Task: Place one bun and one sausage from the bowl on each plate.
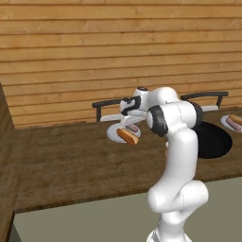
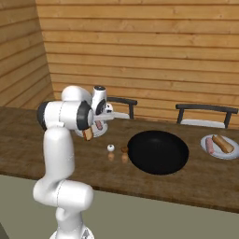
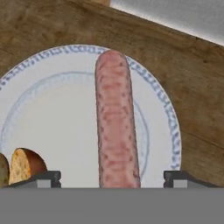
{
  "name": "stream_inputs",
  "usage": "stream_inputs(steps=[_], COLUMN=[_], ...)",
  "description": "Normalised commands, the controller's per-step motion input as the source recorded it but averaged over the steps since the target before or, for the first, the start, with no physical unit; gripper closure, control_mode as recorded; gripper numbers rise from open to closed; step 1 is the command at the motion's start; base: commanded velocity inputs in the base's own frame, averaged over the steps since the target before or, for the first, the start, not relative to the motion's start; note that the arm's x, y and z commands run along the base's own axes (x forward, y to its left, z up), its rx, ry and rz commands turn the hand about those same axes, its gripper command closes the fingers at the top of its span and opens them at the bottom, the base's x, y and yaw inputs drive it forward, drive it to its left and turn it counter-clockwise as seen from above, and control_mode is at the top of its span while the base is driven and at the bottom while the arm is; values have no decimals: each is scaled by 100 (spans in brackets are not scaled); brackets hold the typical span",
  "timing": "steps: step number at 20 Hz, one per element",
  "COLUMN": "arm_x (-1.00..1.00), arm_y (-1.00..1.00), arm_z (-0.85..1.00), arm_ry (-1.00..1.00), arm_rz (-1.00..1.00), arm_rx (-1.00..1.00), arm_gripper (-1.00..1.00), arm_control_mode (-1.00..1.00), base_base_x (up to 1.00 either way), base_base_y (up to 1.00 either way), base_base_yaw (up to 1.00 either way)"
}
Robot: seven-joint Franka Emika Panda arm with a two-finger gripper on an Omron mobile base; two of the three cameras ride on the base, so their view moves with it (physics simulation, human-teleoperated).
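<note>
The gripper [image 3: 112, 177] hung right over the left plate [image 3: 52, 118], its jaws spread wide, one dark fingertip [image 3: 41, 178] on each side of the sausage [image 3: 114, 122] and neither touching it. Nothing was in its hold. The sausage lay flat on that plate, stretching from near the fingertips to the plate's far rim, and a bun [image 3: 24, 165] sat beside it at the plate's edge, with its cut face showing. From the left base view, the bun [image 1: 127, 136] lay at the near edge of that plate [image 1: 113, 133], and the arm's hand hovered just above.

Over to the right, the black bowl [image 2: 158, 151] sat on the wooden counter [image 2: 205, 182], with nothing visible inside it. Further right, the second plate [image 2: 207, 150] already carried its own bun [image 2: 223, 144] and sausage [image 2: 209, 145], side by side. Two small shakers [image 2: 111, 148] stood just left of the bowl.
</note>
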Motion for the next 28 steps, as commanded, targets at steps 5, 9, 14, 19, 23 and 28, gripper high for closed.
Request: stream_inputs(steps=[5,9,14,19,23,28], arm_x=[-63,-100,-100,-100,-100,-100], arm_y=[-47,-62,-32,-16,6,22], arm_z=[35,28,55,67,77,74], arm_ry=[0,0,2,4,1,0], arm_rz=[-8,-13,-18,-18,-15,-15], arm_rx=[0,0,0,0,0,0], arm_gripper=[-100,-100,-100,-100,-100,-100], arm_control_mode=[-100,-100,-100,-100,-100,-100], base_base_x=[0,0,0,0,0,0], base_base_y=[0,0,0,0,0,0], base_base_yaw=[0,0,0,0,0,0])
